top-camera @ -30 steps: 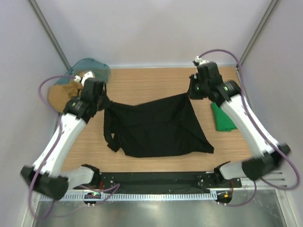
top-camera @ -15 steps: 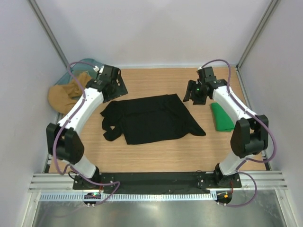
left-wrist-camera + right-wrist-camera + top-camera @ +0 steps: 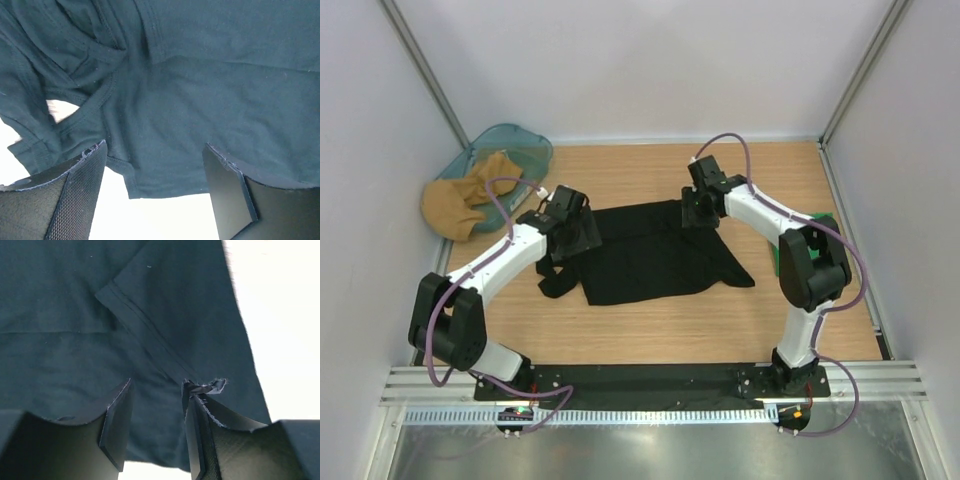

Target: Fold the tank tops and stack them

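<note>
Black tank top (image 3: 650, 255) lies spread and rumpled in the middle of the desk (image 3: 640, 170), with its straps bunched at the left edge. Left hand (image 3: 582, 232) hangs over the garment's far left part; in the wrist view its fingers (image 3: 75, 192) stand wide apart, with the cloth's near edge and bare desk beneath the gap. Right hand (image 3: 698, 212) sits over the far right corner, fingers apart too and clamped on nothing. Green tank top (image 3: 826, 219) lies near the desk's right edge, mostly hidden behind the right arm (image 3: 810, 265). At far left, a teal bin (image 3: 520, 140) holds a tan cloth (image 3: 470, 195).
</note>
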### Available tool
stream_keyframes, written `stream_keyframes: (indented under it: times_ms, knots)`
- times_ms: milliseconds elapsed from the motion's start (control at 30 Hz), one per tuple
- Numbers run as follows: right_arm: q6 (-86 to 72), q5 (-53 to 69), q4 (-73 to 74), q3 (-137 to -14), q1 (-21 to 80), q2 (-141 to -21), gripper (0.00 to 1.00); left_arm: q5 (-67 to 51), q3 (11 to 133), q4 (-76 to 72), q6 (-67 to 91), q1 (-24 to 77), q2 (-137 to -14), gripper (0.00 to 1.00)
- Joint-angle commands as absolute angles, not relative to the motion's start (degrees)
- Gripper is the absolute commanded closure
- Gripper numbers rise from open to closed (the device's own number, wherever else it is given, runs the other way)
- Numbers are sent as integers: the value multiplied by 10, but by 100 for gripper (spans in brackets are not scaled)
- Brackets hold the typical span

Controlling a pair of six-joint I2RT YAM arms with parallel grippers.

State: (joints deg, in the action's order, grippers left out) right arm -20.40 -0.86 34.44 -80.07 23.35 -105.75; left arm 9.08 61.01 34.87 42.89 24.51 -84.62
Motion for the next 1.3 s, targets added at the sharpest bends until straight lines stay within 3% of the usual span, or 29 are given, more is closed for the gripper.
stream_keyframes:
  times_ms: [0, 333, 767, 800, 833, 867, 900, 933, 967, 1000, 1067, 1267]
  knots:
    - [-190, -76, 347, -836, 251, -1077, 51, 77, 596, 297, 434, 246, -829, 23]
    - [-188, -123, 352, -913, 287, -1148, 41, 102, 609, 294, 425, 249, -871, 20]
    - [-181, -179, 396, -986, 309, -1245, 44, 90, 585, 258, 425, 250, -934, 22]
    - [-180, -179, 398, -988, 309, -1247, 53, 88, 582, 252, 425, 249, -939, 26]
    - [-182, -182, 399, -991, 309, -1249, 74, 88, 582, 251, 425, 249, -944, 31]
    - [-183, -190, 400, -996, 309, -1247, 82, 88, 580, 250, 425, 249, -948, 35]
    - [-185, -194, 398, -996, 309, -1243, 91, 86, 579, 243, 423, 249, -955, 51]
    - [-187, -201, 398, -991, 308, -1225, 99, 86, 579, 240, 420, 249, -960, 59]
    - [-190, -204, 393, -985, 304, -1211, 99, 85, 580, 239, 418, 248, -963, 67]
    - [-198, -196, 379, -977, 300, -1195, 99, 85, 582, 240, 417, 247, -969, 83]
    - [-210, -172, 362, -947, 274, -1139, 99, 84, 582, 237, 415, 242, -976, 100]
    - [-269, -10, 298, -869, 137, -1041, 99, 89, 579, 232, 405, 229, -1003, 100]
